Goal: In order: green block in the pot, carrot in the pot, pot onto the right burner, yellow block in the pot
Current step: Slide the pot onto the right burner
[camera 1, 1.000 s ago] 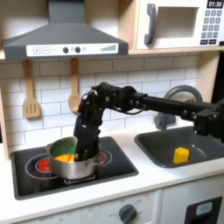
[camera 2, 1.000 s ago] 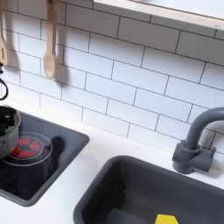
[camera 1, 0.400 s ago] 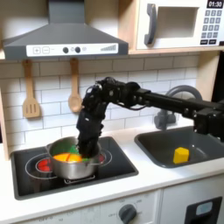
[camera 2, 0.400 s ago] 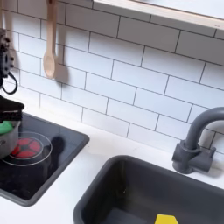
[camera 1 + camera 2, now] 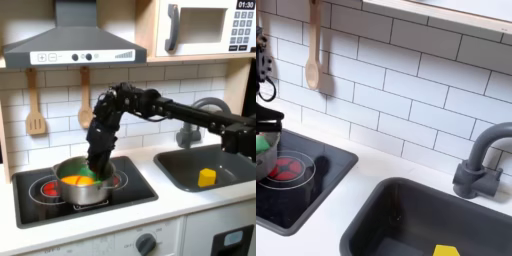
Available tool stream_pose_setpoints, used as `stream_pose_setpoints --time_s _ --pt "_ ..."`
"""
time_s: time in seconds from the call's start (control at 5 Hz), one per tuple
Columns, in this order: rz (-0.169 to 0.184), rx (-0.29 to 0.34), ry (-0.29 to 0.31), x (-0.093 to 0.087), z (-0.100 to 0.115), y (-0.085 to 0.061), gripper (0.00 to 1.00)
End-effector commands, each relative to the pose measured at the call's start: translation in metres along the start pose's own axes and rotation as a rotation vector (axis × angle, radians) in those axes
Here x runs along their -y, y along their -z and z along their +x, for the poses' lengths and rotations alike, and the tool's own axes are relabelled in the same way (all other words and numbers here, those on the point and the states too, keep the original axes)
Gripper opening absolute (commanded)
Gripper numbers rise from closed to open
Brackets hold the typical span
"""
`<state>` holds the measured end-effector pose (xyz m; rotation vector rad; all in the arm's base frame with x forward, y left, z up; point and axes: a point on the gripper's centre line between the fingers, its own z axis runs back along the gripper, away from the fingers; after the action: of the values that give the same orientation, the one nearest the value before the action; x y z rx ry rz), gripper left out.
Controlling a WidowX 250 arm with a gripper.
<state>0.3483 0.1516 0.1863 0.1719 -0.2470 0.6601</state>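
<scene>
1. Furthest left in the first exterior view, the shiny round stainless-steel toy pot [image 5: 83, 183] sits on the glossy black cooktop [image 5: 140, 190], between the two printed ring circles and overlapping both.
2. Inside the pot lie an orange shape, by its colour the stubby plastic carrot [image 5: 72, 179], and a bright green patch, likely the small green block [image 5: 89, 172]; those two steps look done.
3. The black gripper [image 5: 96, 168] reaches down into the pot; whether its jaws are parted or gripping anything I cannot tell.
4. The red concentric-ring right burner [image 5: 113, 181] peeks out beside the pot, so the slide seems unfinished.
5. Well right of the pot, the plain yellow plastic block [image 5: 206, 177] rests in the smooth dark-grey sink [image 5: 180, 170], still to fetch.
</scene>
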Motion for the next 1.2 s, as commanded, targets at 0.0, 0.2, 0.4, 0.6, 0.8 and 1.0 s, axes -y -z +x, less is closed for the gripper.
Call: stream_pose_setpoints --time_s 0.0,0.2,0.4,0.6,0.8,1.0 --pt "-0.014 -0.025 0.039 0.003 -0.005 -0.005 1.0" --pt "-0.015 -0.046 0.03 0.003 -0.009 -0.002 1.0" --pt "0.001 -0.056 0.012 0.0 -0.011 0.003 0.0" --pt "-0.01 -0.08 0.021 0.003 -0.016 0.008 0.0" --pt "-0.02 -0.084 0.029 0.009 -0.018 0.01 0.0" --pt "-0.037 -0.08 0.048 0.019 -0.018 0.008 0.0"
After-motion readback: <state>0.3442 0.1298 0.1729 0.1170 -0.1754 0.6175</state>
